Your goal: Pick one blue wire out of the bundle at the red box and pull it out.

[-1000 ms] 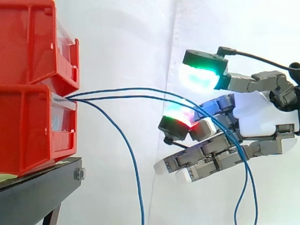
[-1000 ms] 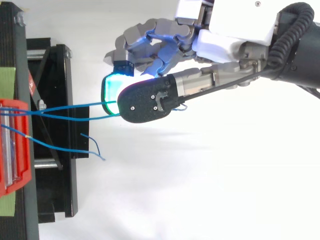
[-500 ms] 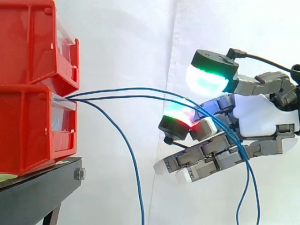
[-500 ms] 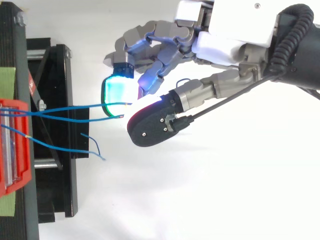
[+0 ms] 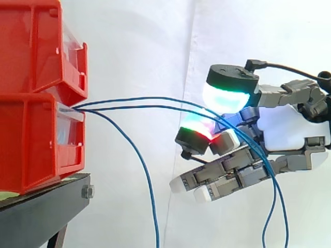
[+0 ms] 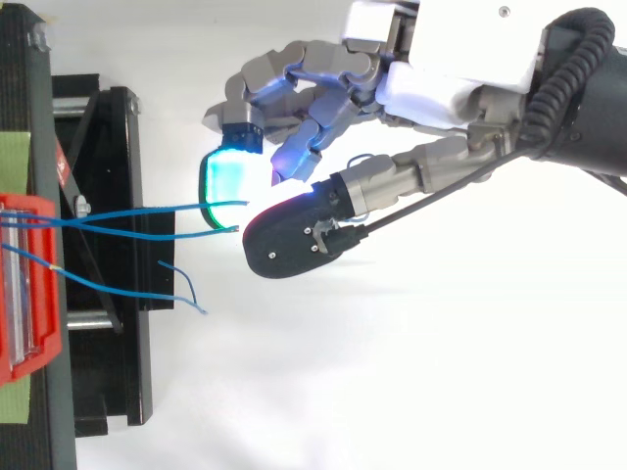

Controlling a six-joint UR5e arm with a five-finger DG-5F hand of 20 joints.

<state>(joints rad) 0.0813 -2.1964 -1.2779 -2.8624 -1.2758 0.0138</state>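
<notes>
Two stacked red bins (image 5: 36, 139) stand at the left on a black stand (image 5: 41, 206). Three blue wires come out of the lower bin's front. Two of them (image 5: 134, 102) run level to my hand (image 5: 289, 129), cross its red-and-green finger pad (image 5: 195, 128) and drape down over the fingers at the right. The third wire (image 5: 139, 165) hangs down on its own between bin and hand. The thumb's green pad (image 5: 225, 95) hovers just above the two wires, and in the top view the thumb (image 6: 294, 240) sits beside the cyan finger pad (image 6: 227, 184), not on it. The hand is open.
A white curtain hangs behind everything. In the top view loose blue wire ends (image 6: 186, 294) lie over the black stand (image 6: 108, 196) near the red bin's rim (image 6: 29, 362). The arm comes in from the right.
The thumb swung off the finger pad, then came down a little. The other fingers, the wires and the bins have stayed put.
</notes>
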